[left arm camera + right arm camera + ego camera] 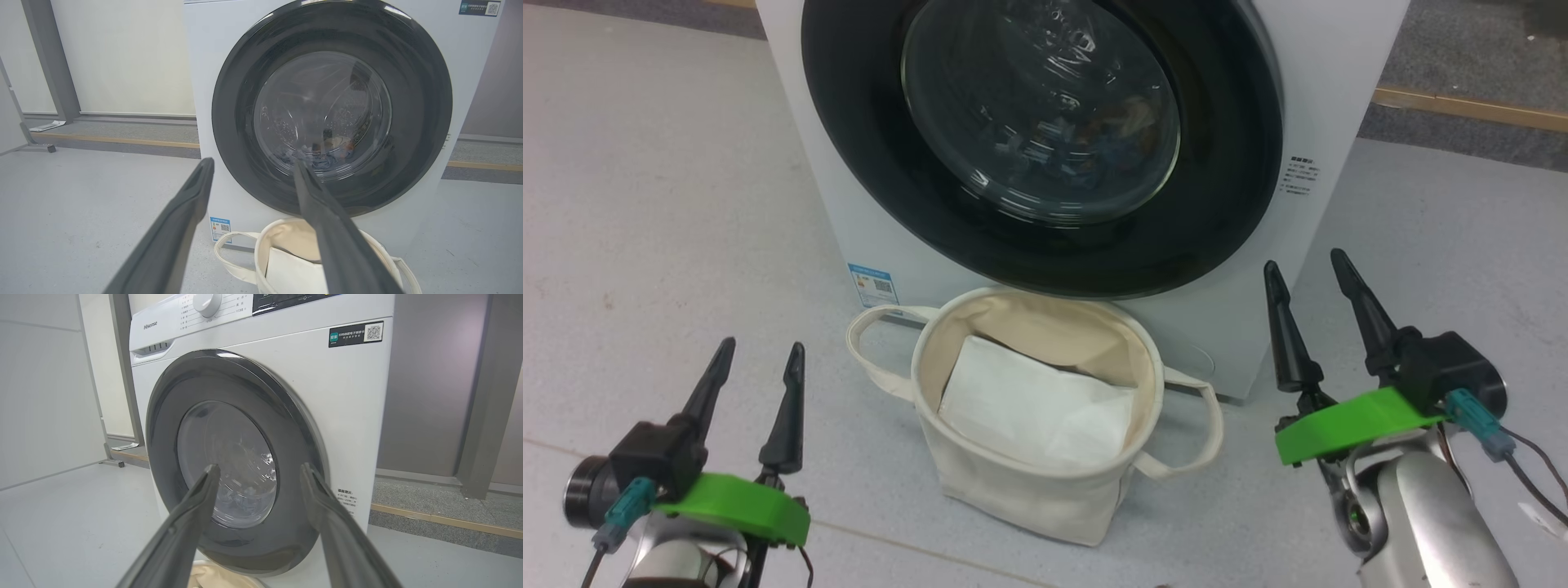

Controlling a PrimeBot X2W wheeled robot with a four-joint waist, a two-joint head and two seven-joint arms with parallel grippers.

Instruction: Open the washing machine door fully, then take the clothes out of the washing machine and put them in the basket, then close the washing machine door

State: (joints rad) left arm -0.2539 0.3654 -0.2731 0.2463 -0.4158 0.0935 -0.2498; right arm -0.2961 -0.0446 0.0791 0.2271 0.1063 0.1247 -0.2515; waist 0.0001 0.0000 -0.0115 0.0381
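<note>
While the washing machine door (1041, 122) sits shut on the washing machine (1339, 82), clothes (327, 157) behind its glass, both arms hang low. The left gripper (761, 346) and right gripper (1304, 260) flank the basket (1013, 490), fingers spread, empty, aimed at the machine.

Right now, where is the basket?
In the head view's lower centre, the basket stands on the floor directly in front of the washing machine, below its closed door.
</note>
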